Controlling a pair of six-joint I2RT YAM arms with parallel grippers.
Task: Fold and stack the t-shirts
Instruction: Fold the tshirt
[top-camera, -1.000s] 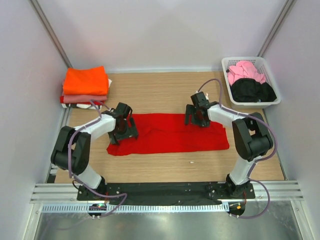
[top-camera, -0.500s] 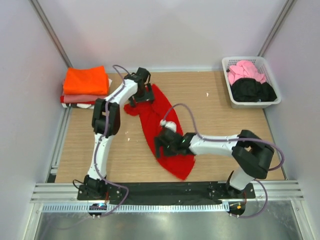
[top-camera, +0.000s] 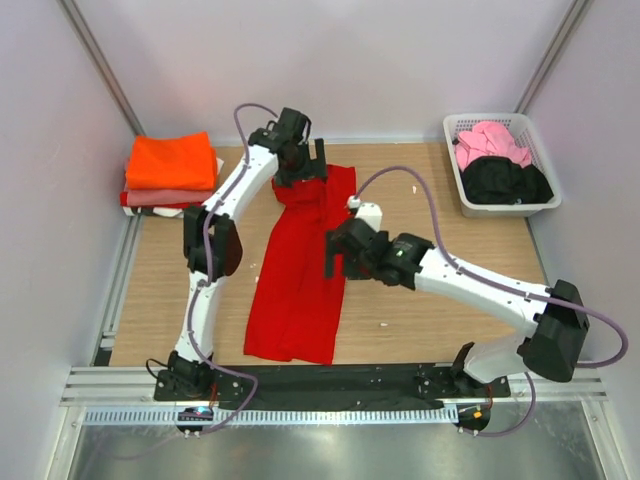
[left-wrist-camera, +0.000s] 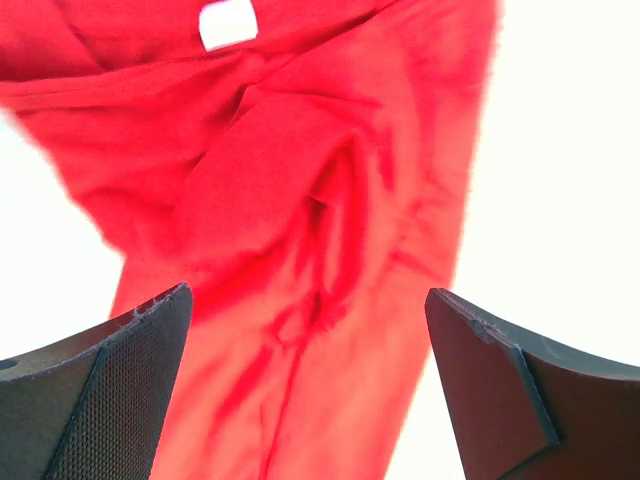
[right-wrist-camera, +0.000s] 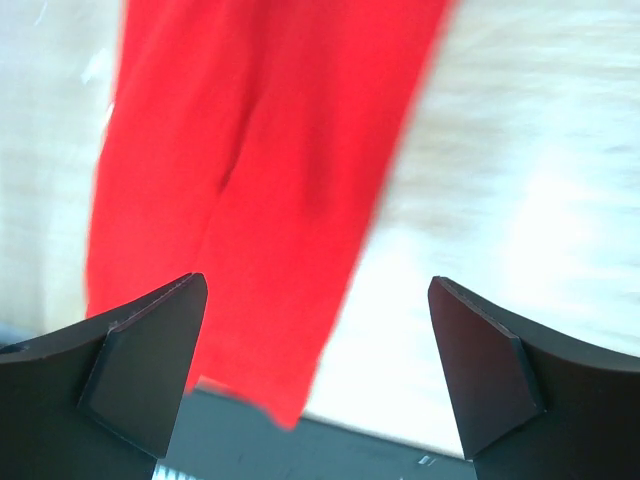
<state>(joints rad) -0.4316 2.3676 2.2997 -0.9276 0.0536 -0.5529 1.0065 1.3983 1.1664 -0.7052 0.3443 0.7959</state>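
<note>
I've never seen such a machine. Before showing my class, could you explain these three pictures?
Two robots: a left arm and a right arm, bolted at a table's near edge. The big picture looks down from above; the other two come from cameras on each wrist, its fingers at the bottom. A long red shirt lies stretched out. A folded pile far left has an orange shirt on top; a white basket far right holds pink clothes and black clothes. The left pincer and right pincer are open, holding nothing.

White slatted basket, wooden table
</note>
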